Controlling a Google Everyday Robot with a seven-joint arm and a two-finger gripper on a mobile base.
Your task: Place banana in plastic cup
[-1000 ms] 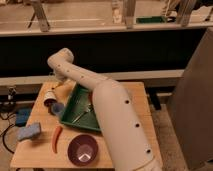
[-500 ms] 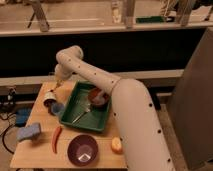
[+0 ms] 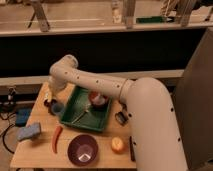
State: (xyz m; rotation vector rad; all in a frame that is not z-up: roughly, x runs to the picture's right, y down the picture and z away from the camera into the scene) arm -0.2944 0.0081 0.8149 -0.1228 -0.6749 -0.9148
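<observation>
Arm is swinging further left than 0.5 s ago; gripper [image 3: 51, 102] is now hanging low at left-centre of frame, over the worktop [image 3: 37, 150] beside the green tray [image 3: 102, 122]. Cannot tell what its fingers are doing. Blue plastic cup [image 3: 57, 108] is sitting just below it. Banana: not discernible, possibly carried. Release likely approaching.

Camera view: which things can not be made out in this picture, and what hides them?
1. Gripper: it is at the left side of the table, beside the green tray, but too blurred to read.
2. Banana: no banana can be found; the arm covers part of the table.
3. Cup: a small bluish shape under the gripper, too small to be sure.
4. Table: its right part is hidden behind the arm.
</observation>
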